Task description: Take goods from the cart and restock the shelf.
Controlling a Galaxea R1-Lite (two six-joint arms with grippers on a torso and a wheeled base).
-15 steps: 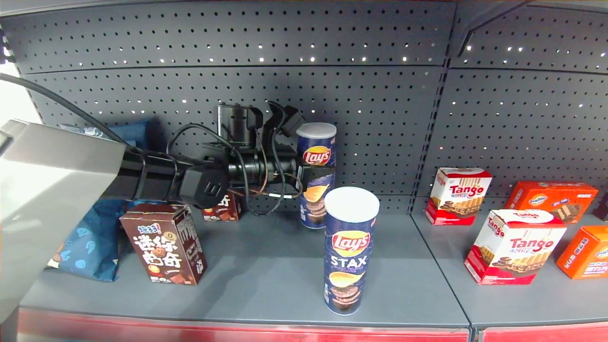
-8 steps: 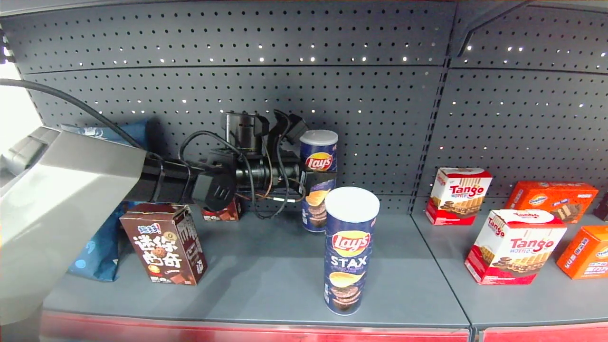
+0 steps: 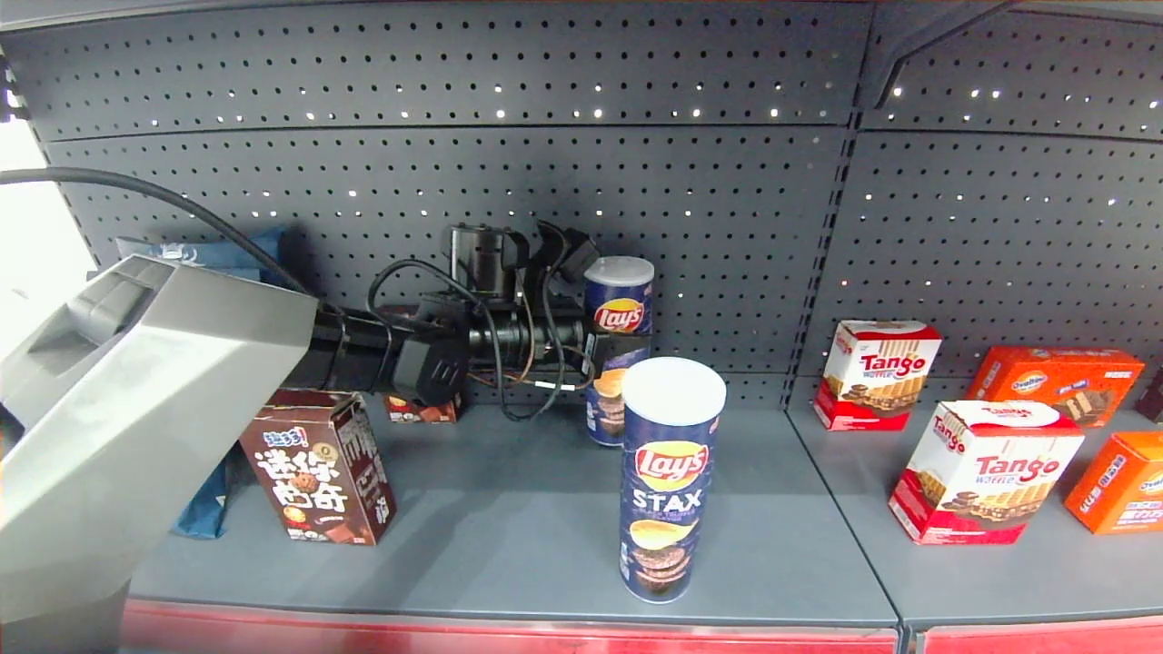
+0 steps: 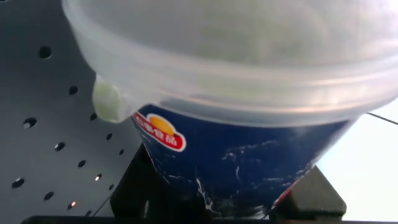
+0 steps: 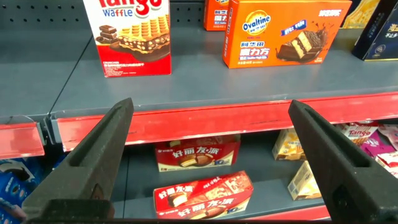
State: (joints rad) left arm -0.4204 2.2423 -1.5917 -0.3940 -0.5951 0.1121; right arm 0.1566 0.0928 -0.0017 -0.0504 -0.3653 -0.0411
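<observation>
Cardboard chips can (image 3: 618, 304), probably light, stiff-walled yet crushable and smooth, stands at the back of the shelf (image 3: 509, 509), possibly touching down; left claw (image 3: 611, 352) grips its mid-body, the best hold. Right claw (image 5: 211, 107) gapes wide.

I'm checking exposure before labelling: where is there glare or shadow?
Head view: blown-out white at the left edge, light specks through the pegboard holes, a shadow on the shelf below the left arm. Left wrist view: the lid looks washed out. Right wrist view: even light.
</observation>
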